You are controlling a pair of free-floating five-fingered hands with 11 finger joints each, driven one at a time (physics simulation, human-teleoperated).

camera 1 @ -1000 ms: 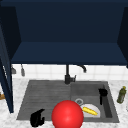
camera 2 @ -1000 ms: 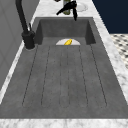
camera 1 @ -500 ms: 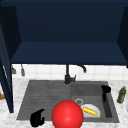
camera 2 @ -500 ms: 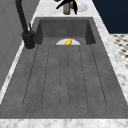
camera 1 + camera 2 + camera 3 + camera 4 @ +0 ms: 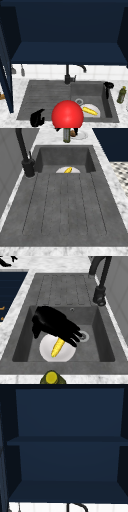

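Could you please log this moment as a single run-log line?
left hand: idle at drainboard's front edge | right hand: above corn cob on white plate in sink basin

Even, shadowless, soft-edged rendered light

**Two matte black hands**

The left hand [image 5: 37, 118] is plain black all over, human-shaped, ending bluntly at the wrist with no arm behind. The right hand [image 5: 108, 85] is the same flat black. In the right side view a hand [image 5: 51, 322] shows a broad back, tapering fingers and no markings, seams or cables.
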